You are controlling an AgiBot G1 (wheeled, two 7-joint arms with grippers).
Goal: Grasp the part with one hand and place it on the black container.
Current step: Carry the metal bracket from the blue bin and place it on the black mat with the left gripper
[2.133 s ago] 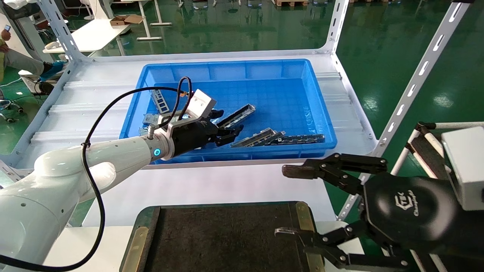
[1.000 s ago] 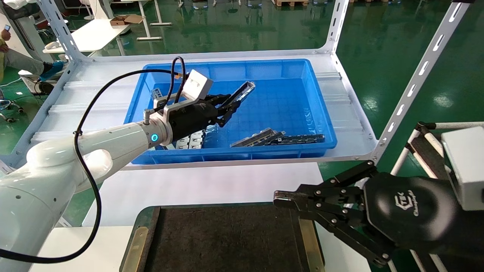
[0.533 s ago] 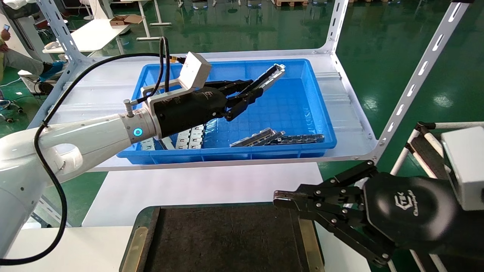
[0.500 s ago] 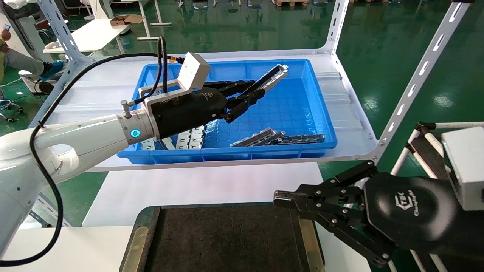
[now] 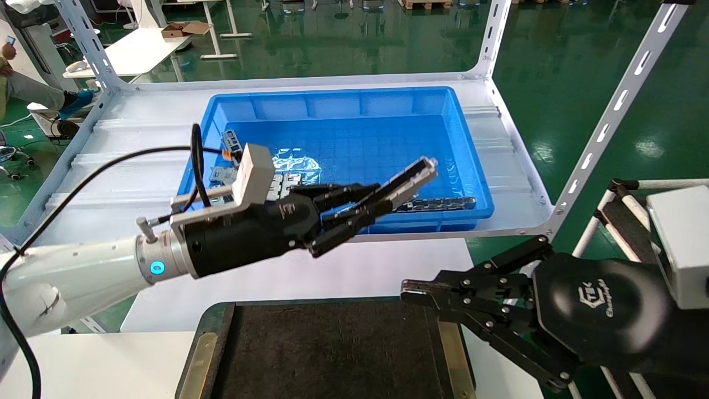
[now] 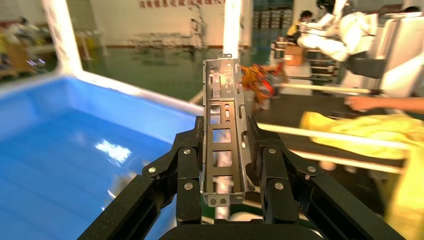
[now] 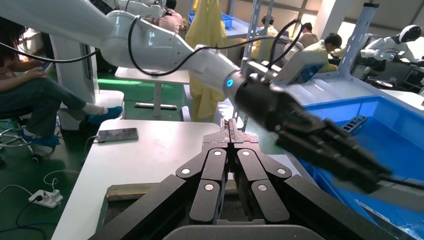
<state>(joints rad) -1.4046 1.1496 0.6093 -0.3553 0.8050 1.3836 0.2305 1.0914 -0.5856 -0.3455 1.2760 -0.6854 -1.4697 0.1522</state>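
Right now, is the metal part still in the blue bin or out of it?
Out. The left gripper is shut on the part, holding it in the air above the blue bin's front rim.

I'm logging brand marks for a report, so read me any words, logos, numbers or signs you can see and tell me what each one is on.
Right gripper, on its black body: a logo with a slanted word under it, too small to read.
Left gripper, on its body: a pale logo mark, not readable.
Far wall in the left wrist view: a red line of characters, too blurred to read.
The part, the blue bin and the black container: no text seen.
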